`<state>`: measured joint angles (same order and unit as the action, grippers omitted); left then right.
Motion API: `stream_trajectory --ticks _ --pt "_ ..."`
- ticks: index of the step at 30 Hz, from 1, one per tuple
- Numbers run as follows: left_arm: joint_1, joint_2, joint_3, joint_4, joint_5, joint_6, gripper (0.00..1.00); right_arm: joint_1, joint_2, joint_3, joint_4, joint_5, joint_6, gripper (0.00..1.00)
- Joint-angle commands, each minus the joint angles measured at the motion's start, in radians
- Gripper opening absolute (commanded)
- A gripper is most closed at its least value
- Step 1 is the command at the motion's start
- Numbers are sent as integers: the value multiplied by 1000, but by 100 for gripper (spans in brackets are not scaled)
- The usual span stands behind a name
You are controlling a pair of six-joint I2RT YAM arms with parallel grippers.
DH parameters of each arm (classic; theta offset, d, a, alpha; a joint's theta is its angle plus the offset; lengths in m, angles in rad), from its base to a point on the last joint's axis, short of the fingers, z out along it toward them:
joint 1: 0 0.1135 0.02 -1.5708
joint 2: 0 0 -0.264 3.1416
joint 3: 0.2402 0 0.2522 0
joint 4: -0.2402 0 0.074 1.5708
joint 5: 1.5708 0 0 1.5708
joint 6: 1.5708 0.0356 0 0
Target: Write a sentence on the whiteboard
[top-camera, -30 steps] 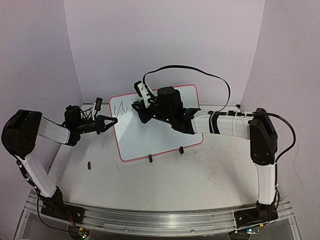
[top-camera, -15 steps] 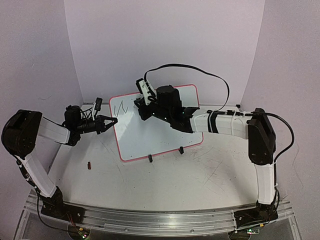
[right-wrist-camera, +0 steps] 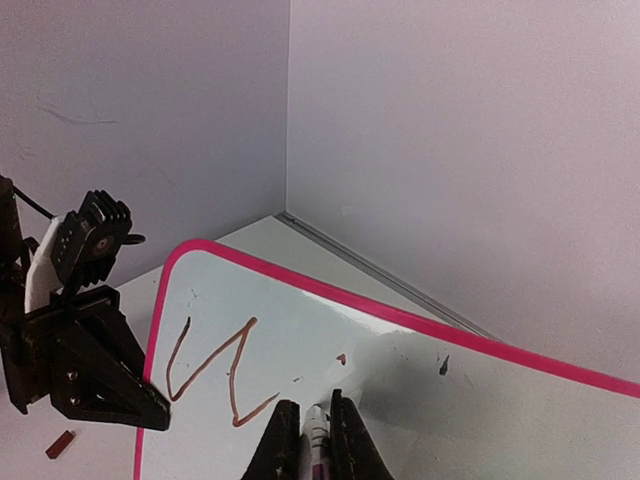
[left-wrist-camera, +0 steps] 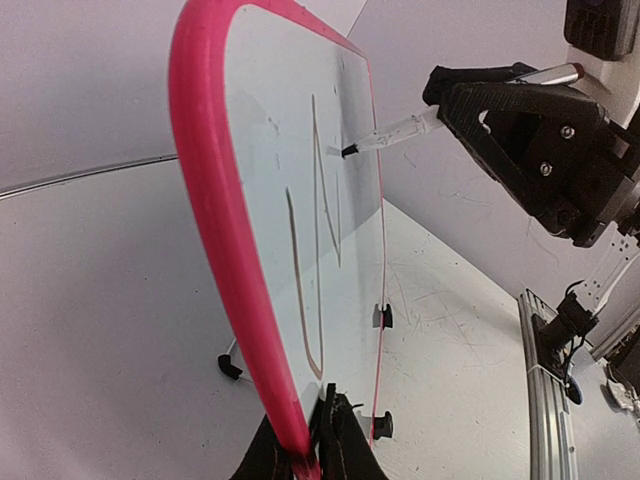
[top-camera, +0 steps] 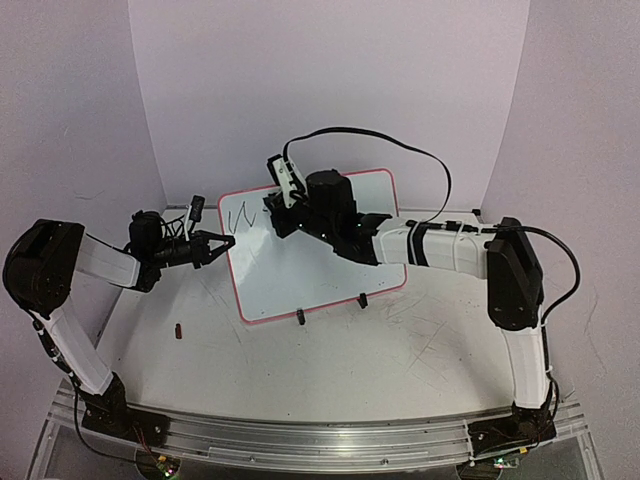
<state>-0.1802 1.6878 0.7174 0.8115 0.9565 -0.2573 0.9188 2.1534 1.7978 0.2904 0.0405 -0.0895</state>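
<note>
The left fingers (left-wrist-camera: 342, 452) were closed nearly all the way, w/ the pink-red frame of the whiteboard (top-camera: 320, 270) pinched between them at its left edge. In the top view this grip was at approx. the middle of that edge. The right fingers (right-wrist-camera: 350, 445) were also closed to a narrow gap, holding 1 marker (right-wrist-camera: 315, 440) between them. In the left wrist view the marker's black tip seemed to touch the white surface, just to the right of the strokes.

The whiteboard stood on the counter (top-camera: 350, 370) nr the back wall, leaning backward, between the 2 arms. It was a white rectangle w/ rounded corners & a thin pink-red frame.

The sentence (right-wrist-camera: 215, 370) was only begun: a few joined zigzag strokes, like a "W", dark brownish, in the upper left corner of the board. The rest of the surface was white, w/ 2 or 3 tiny dark specks; what they were I could not tell.

Count: 1 whiteboard, 1 marker, 2 black clip feet (top-camera: 299, 317) at its lower edge, 1 small dark red piece (top-camera: 179, 331) lying alone on the counter to the left, well apart from the board, & 1 black cable (top-camera: 380, 135) arching over the right arm.
</note>
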Motion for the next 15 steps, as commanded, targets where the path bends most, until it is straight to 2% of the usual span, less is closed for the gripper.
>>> stream_trajectory --ticks 1,15 --pt "-1 -17 -1 6 -86 119 0 -1 28 62 9 -3 -9 0" --pt "-1 -20 0 2 -86 121 0 11 -1 -18 -10 -33 23 0"
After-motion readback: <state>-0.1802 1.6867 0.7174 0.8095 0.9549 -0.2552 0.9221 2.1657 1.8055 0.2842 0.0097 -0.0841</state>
